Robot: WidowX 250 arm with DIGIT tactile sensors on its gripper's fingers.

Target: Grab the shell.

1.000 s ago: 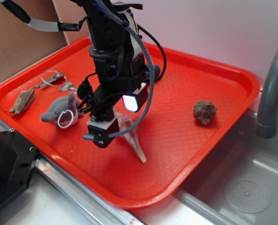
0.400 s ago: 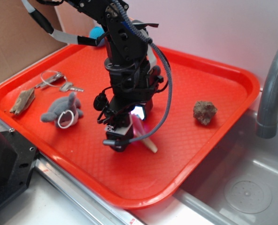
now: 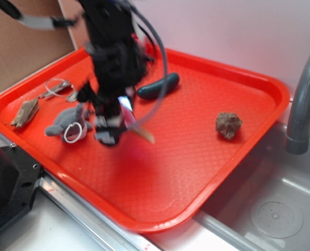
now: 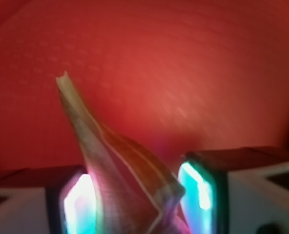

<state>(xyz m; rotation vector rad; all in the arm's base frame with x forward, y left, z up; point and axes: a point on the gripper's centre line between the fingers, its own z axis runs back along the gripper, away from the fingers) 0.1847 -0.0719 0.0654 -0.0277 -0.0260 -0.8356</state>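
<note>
The shell (image 4: 125,165) sits between my gripper's (image 4: 139,195) two lit pads, its long point sticking out ahead over the red tray (image 4: 193,63). In the exterior view my gripper (image 3: 113,128) is blurred with motion and holds the shell (image 3: 143,134) lifted above the tray (image 3: 197,157), its tan tip pointing right. The wide whorled end is hidden between the fingers.
On the tray lie a brown rock (image 3: 228,125) at the right, a dark green pickle-like object (image 3: 158,86) at the back, a grey plush toy (image 3: 67,124), keys (image 3: 61,89) and a bark piece (image 3: 25,113) at the left. A grey faucet (image 3: 304,99) stands over the sink at right.
My gripper has lifted the shell off the tray and swung it left and back, toward the plush toy. The pickle-like object is uncovered behind the arm.
</note>
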